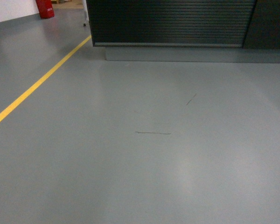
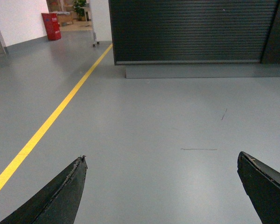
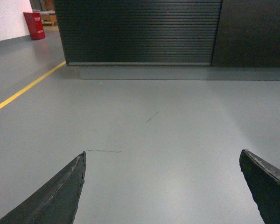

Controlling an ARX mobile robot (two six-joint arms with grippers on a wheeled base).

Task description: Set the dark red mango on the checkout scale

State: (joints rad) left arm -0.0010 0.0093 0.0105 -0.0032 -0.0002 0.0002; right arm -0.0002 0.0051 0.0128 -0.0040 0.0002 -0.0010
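The checkout [image 1: 170, 21] shows only its black, horizontally ribbed front at the far end of the grey floor; it also fills the top of the left wrist view [image 2: 191, 30] and the right wrist view [image 3: 140, 30]. Its top, the scale and the dark red mango are out of view. My left gripper [image 2: 161, 157] hangs open above bare floor, nothing between its black fingers [image 2: 60, 196]. My right gripper [image 3: 162, 153] is open too, its fingers [image 3: 266, 186] wide apart over bare floor. Neither gripper appears in the head view.
A yellow floor line [image 1: 37, 84] runs diagonally at the left toward the counter's left corner. A red bin [image 1: 45, 8] stands far back left by a white wall. A grey plinth [image 1: 196, 53] runs along the counter's foot. Thin dark scuffs [image 1: 153, 133] mark the floor.
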